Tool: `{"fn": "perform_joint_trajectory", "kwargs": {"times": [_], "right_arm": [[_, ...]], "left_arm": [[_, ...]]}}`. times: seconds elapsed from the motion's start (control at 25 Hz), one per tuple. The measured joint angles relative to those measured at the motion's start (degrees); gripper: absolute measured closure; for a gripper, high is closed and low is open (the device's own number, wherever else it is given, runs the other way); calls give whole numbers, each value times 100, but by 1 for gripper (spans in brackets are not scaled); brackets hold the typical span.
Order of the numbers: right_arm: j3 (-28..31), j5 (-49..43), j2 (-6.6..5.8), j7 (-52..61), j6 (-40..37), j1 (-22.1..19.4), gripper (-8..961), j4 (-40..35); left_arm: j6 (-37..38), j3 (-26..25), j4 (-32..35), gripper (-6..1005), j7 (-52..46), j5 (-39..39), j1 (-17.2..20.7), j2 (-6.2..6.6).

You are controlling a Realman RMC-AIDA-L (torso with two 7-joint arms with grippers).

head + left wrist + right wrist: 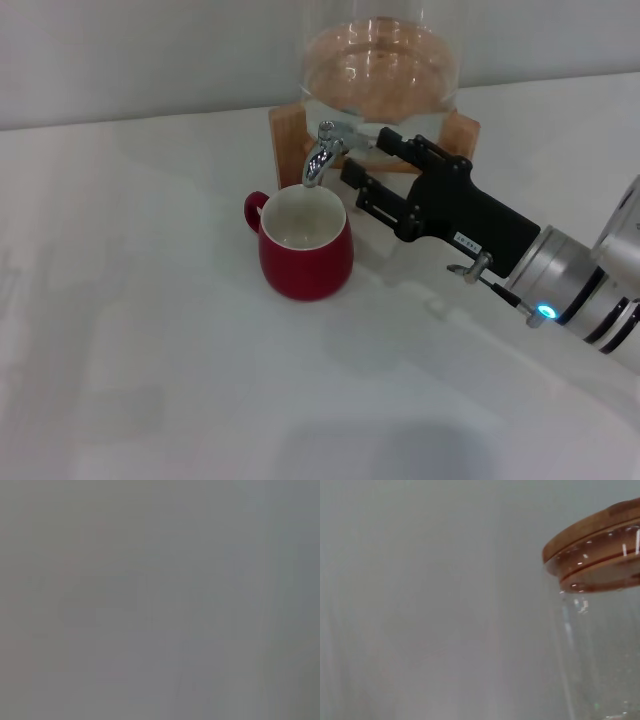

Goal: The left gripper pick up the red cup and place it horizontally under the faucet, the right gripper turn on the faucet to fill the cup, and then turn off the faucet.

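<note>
The red cup [303, 248] stands upright on the white table, its white inside facing up and its handle pointing left. Its rim sits directly under the spout of the chrome faucet [322, 152]. No stream of water shows between spout and cup. My right gripper [368, 160] reaches in from the right, open, with its black fingers [398, 146] spread just to the right of the faucet, close to its body. I cannot tell whether they touch it. The left gripper is out of view; the left wrist view is a plain grey blur.
The glass jar [380, 60] rests on a wooden stand [287, 135] at the back centre. The right wrist view shows the jar's glass wall and its wooden lid [595, 535]. The white table [150, 350] spreads out in front and to the left.
</note>
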Motion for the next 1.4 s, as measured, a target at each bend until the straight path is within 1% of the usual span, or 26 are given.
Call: {"fn": "perform_joint_trajectory", "kwargs": {"times": [0.36, 0.56, 1.4], "right_arm": [[41, -149, 0, 72, -6, 17, 295, 34], [15, -152, -6, 97, -31, 27, 295, 74], [24, -465, -9, 303, -128, 132, 294, 147]], "left_arm": [[-1, 0, -7, 115, 0, 0, -42, 6], [1, 0, -113, 115, 0, 0, -126, 6], [9, 0, -141, 115, 0, 0, -172, 6]]}}
